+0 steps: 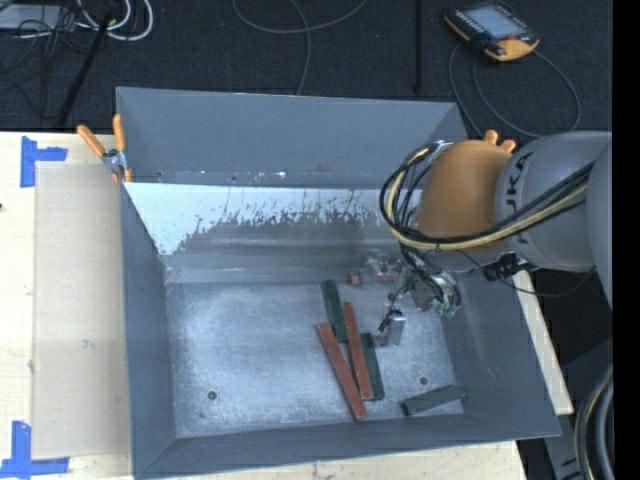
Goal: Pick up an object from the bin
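The hand (393, 325) hangs just right of the crossed red and dark green sticks (348, 353) in the bin (250, 368). Whether it is apart or together cannot be told.

Grey bin (220, 368) is viewed from above. The end effector (393, 326) is seen low over the floor, at 3 o'clock from its centre. Long red-brown strips (340, 368) and dark green strips (372, 373) are bundled just at its 8 o'clock. A dark green bar (432, 401) is set apart at 5 o'clock.
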`<move>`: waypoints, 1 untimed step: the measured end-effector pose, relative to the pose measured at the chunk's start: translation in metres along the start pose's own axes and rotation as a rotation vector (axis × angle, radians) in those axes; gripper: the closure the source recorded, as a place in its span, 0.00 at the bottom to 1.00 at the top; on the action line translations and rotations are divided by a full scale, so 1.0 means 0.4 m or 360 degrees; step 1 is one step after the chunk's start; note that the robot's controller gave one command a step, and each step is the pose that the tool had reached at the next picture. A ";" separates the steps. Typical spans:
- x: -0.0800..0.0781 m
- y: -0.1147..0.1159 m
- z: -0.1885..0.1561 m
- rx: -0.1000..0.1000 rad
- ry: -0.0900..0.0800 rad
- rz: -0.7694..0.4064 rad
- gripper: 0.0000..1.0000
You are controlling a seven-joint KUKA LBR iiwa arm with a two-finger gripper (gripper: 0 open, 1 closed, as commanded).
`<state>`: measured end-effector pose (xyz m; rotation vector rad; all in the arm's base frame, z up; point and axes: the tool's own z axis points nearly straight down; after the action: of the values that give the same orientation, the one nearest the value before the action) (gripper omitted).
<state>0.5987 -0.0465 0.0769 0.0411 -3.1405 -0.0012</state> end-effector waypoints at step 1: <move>0.054 0.032 0.004 0.0001 -0.0003 0.0406 0.00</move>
<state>0.5769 -0.0343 0.0752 -0.3592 -3.1218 0.0000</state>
